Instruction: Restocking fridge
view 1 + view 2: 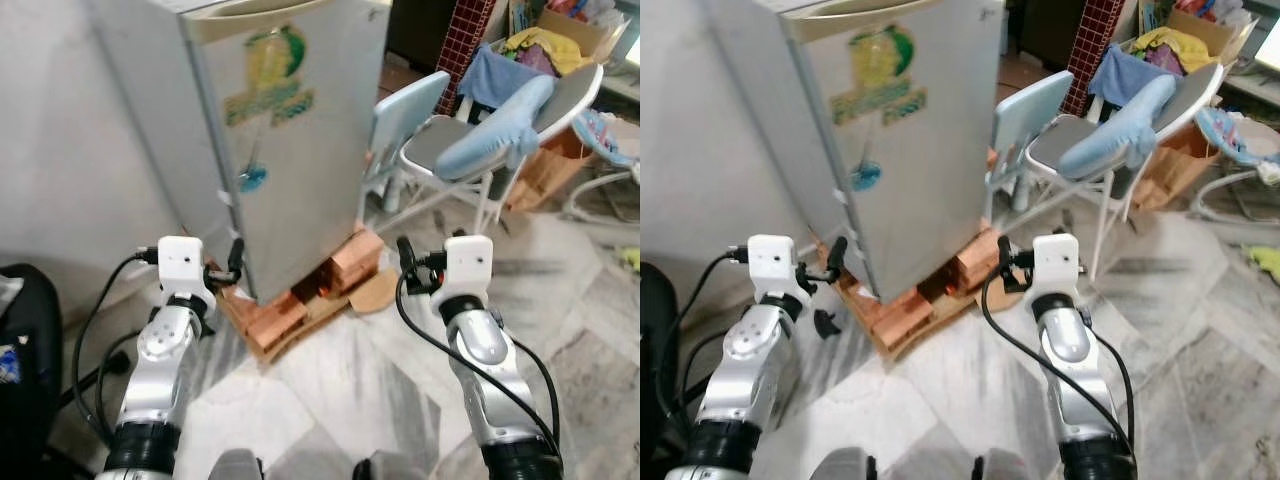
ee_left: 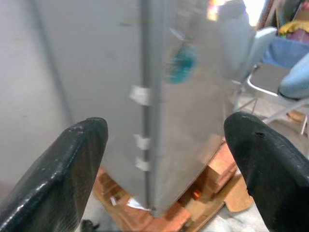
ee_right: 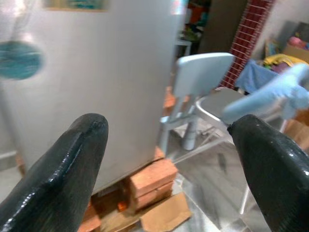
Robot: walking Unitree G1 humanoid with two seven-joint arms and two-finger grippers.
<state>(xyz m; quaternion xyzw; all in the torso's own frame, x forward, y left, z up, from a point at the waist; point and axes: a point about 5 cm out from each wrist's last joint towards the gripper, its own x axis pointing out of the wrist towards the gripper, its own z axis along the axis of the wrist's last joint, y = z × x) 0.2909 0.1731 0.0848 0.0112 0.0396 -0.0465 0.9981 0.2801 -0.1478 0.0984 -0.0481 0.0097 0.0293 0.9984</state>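
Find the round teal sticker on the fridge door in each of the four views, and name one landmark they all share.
Left eye view: teal sticker, left of centre on the fridge door.
Right eye view, further left.
Left wrist view: blurred, upper middle.
Right wrist view: blurred, far left edge.
Shared landmark: the bricks under the fridge.

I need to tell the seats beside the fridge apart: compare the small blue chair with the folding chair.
The small blue chair is pale blue plastic, low, standing right beside the fridge; the folding chair has a white metal frame with a grey seat, is taller and stands farther from the fridge. The blue chair's seat is hidden, while the folding chair carries draped blue cloths. Both stand upright on the marble floor.
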